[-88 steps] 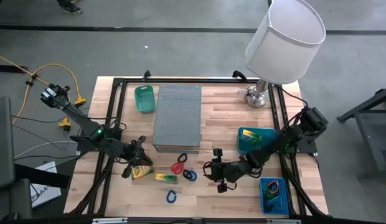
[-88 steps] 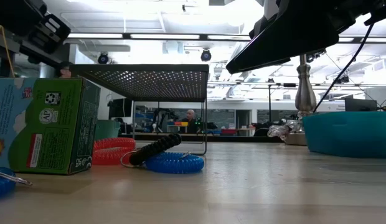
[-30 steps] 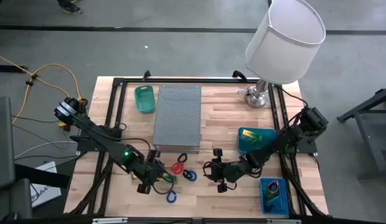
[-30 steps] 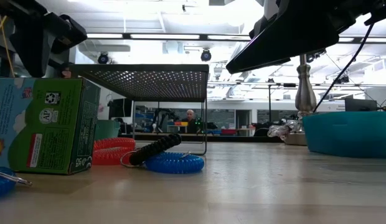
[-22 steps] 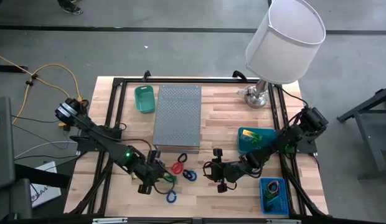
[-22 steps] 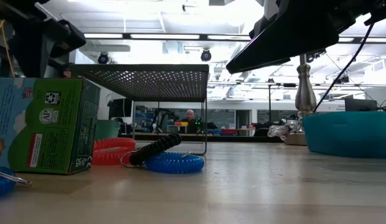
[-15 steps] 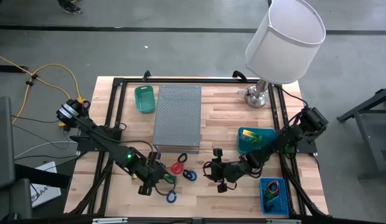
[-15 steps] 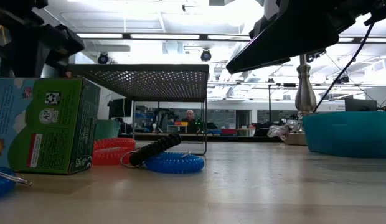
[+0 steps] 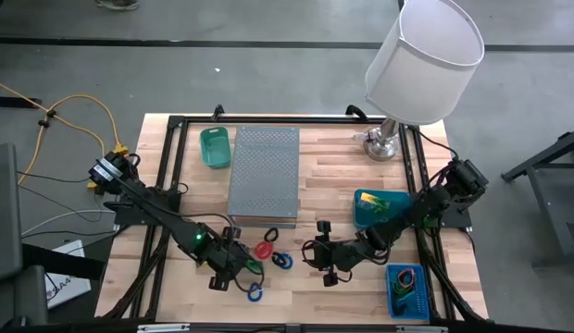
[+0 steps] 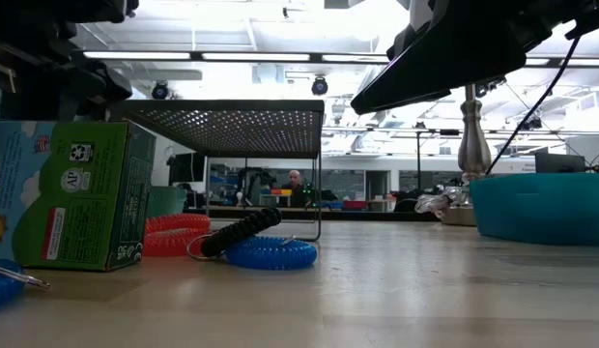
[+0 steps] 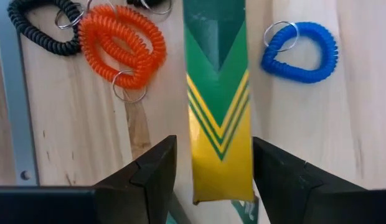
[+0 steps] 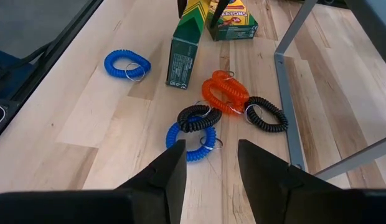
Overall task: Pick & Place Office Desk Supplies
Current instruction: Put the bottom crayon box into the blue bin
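Left gripper (image 11: 208, 180), fingers wide apart, straddles the green-yellow crayon box (image 11: 219, 93) near the table's front; right gripper (image 12: 208, 165) waits open beside the coil bands (image 12: 225, 94).

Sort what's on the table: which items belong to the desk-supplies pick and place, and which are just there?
Job items:
crayon boxes
orange coil keychain
black coil keychains
blue coil keychains

Just there:
grey perforated shelf
lamp
teal bins

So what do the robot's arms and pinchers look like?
Both arms are dark and jointed, with black cables along them. The left arm shows a small green light. The left gripper and right gripper each have two chunky, flat, dark fingers.
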`<state>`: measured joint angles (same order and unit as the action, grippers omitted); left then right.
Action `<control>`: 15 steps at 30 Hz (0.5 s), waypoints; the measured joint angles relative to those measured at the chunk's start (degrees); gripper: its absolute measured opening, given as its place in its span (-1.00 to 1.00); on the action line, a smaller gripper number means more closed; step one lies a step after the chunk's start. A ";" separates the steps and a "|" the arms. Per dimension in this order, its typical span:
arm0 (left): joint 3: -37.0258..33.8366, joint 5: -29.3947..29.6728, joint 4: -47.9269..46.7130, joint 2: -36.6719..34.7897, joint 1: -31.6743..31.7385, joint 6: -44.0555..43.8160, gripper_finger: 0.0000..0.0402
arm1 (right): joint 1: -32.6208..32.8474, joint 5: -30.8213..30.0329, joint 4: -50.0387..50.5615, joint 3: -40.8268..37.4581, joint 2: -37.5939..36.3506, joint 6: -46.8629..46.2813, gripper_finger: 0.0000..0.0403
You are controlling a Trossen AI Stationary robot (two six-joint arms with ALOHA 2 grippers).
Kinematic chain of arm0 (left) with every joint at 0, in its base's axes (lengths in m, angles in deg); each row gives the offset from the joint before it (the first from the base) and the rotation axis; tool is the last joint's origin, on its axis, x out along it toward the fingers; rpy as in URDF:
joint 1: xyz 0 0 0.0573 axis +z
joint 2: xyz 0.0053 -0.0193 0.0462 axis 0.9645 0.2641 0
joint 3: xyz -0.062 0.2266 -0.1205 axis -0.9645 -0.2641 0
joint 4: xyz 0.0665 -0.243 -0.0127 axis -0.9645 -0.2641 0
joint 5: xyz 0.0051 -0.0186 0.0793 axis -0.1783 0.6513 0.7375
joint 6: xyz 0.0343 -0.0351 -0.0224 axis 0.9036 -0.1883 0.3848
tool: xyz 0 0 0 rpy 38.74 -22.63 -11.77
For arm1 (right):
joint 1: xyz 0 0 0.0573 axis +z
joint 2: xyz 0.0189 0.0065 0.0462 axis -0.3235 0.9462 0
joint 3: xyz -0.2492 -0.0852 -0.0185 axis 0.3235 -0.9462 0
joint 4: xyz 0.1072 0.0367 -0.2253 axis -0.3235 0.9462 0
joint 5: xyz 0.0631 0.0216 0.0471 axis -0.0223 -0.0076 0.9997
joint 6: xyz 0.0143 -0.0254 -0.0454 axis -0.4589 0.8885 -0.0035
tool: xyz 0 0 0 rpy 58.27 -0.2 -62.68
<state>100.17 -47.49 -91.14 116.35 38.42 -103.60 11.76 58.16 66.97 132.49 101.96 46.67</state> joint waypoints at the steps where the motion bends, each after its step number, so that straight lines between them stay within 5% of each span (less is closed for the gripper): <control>1: 0.00 0.20 -0.09 0.11 0.00 0.00 -0.06 | 0.00 -0.01 0.00 0.00 0.00 -0.02 -0.34; 8: 0.00 0.27 0.32 0.62 0.00 -0.71 -0.09 | 0.00 0.00 0.00 0.00 0.00 -0.02 -0.34; 15: 0.00 0.25 0.46 0.62 0.00 -1.15 -0.34 | 0.00 -0.02 0.00 0.00 0.00 0.00 -0.34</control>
<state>100.17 -47.23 -90.68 116.97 38.42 -104.75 11.76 58.14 66.97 132.49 101.96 46.67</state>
